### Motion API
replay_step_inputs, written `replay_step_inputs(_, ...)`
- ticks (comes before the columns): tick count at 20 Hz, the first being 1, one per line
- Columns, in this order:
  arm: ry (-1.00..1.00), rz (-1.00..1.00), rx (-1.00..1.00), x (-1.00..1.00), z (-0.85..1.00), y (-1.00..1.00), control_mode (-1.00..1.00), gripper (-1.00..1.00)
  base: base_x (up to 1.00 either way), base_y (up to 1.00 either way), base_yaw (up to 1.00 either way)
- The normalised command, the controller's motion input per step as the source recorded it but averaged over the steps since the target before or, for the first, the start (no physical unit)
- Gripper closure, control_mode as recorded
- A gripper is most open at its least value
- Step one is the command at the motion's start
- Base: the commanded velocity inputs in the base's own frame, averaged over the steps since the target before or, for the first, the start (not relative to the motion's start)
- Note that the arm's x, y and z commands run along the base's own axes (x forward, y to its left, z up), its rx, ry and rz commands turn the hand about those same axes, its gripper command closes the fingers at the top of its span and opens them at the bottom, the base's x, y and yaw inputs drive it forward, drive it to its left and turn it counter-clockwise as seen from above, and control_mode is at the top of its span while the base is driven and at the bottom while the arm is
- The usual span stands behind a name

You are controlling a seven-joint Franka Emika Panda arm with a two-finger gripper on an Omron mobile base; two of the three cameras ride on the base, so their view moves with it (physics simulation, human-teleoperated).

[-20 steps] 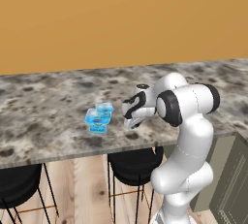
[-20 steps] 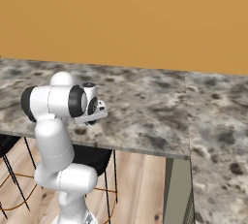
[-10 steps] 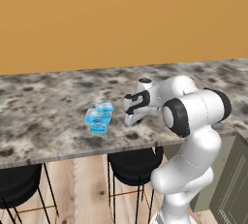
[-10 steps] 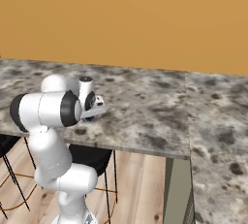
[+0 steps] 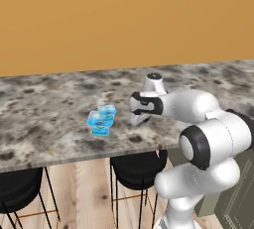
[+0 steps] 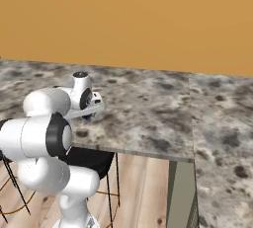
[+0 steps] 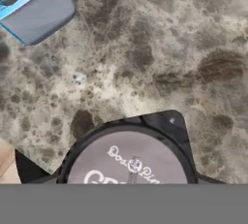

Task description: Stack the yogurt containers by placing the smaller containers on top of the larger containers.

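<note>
In gripper [image 5: 137, 120]: tiny dark cup [image 7: 130, 157], fingertips unseen.

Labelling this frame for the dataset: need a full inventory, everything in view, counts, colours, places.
large tub: 1, light-blue translucent with darker blue label, on the counter left of the gripper
small cup: 1, light-blue translucent, right behind the large tub, touching or nearly so
dark round cup: 1, dark with grey lid and pale lettering, held in the gripper, at the bottom of the hand view
counter: 1, grey-brown speckled stone, runs across both base views
wall: 1, orange, behind the counter
stools: 2, black, under the counter's front edge
gripper: 1, dark, just right of the tubs; closed on the dark round cup
</note>
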Motion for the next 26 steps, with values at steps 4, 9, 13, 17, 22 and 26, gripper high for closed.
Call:
replay_step_inputs(4, -0.04, 0.0, 0.0, -0.35, 0.49, 0.0, -1.0, 1.0, 0.0, 0.0, 0.0)
replay_step_inputs(9, -0.06, 0.0, 0.0, -0.31, 0.43, 0.0, -1.0, 1.0, 0.0, 0.0, 0.0)
replay_step_inputs(13, -0.08, 0.0, 0.0, -0.23, 0.36, 0.08, -1.0, 1.0, 0.0, 0.0, 0.0)
replay_step_inputs(17, -0.11, 0.0, 0.02, -0.15, 0.27, 0.13, -1.0, 1.0, 0.0, 0.0, 0.0)
replay_step_inputs(22, -0.12, 0.0, 0.04, -0.04, 0.14, 0.16, -1.0, 1.0, 0.0, 0.0, 0.0)
replay_step_inputs(26, -0.1, 0.0, 0.05, 0.0, 0.03, 0.23, -1.0, 1.0, 0.0, 0.0, 0.0)
